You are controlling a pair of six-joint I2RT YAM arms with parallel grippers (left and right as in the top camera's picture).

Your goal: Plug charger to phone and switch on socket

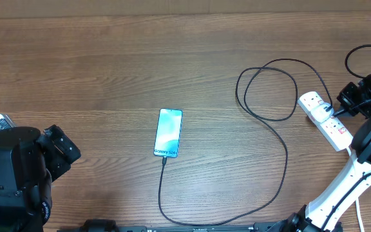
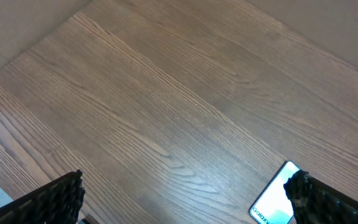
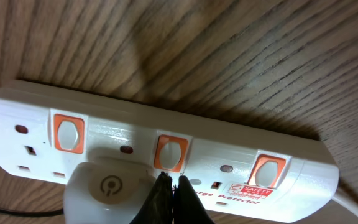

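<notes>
The phone [image 1: 168, 132] lies screen up in the middle of the table, and its lower end shows in the left wrist view [image 2: 275, 199]. The charger's black cable [image 1: 272, 129] runs from the phone's near end in a long loop to a white adapter [image 3: 107, 190] plugged into the socket strip [image 1: 326, 119]. My right gripper [image 1: 340, 106] is shut, and its tips [image 3: 171, 182] sit at the lower edge of the strip's middle orange switch [image 3: 171, 151]. My left gripper [image 2: 185, 196] is open and empty, left of the phone.
The strip [image 3: 303, 162] has three orange switches and a thick white cord leaving at its right end [image 3: 356, 196]. My left arm's wrist and gripper fill the near left corner; my right arm [image 1: 346, 187] crosses the near right.
</notes>
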